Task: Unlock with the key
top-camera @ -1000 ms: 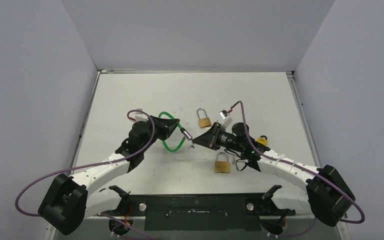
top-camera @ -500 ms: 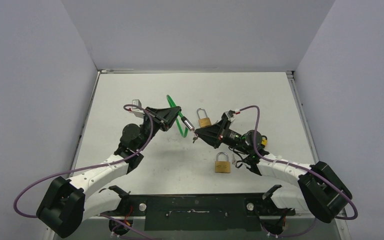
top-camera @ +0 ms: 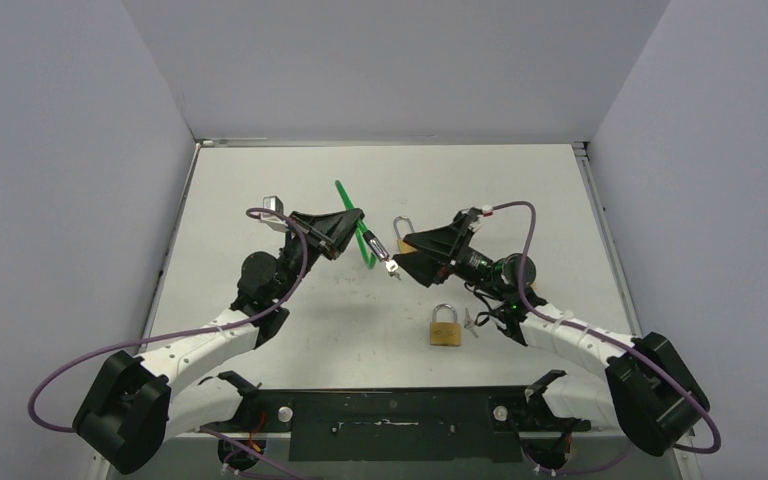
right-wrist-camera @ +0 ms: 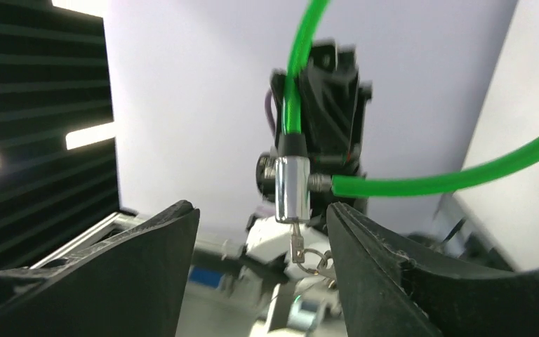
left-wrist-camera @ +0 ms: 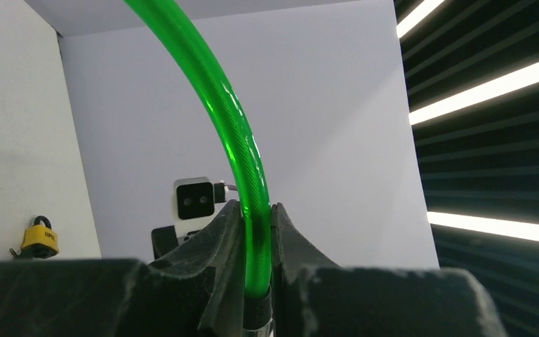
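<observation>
Left gripper [top-camera: 344, 228] clamped on the green cable lock [top-camera: 366, 250], held up off the worktop [top-camera: 290, 180]. The lock's silver cylinder [right-wrist-camera: 291, 188] hangs just ahead of the right gripper [top-camera: 408, 252] — jaws apart, gripping nothing. Key [right-wrist-camera: 297, 243] sits in the cylinder's lower end, ring dangling. Near brass padlock [top-camera: 446, 328] lies on the worktop — far brass padlock [top-camera: 401, 232] is partly behind the right gripper.

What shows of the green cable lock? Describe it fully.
The green cable lock is a glossy translucent green cable ending in a shiny metal cylinder, a small key with rings hanging from its underside. It hangs above the table, its cable pinched in the left claw. The open right claw flanks the cylinder without touching.
</observation>
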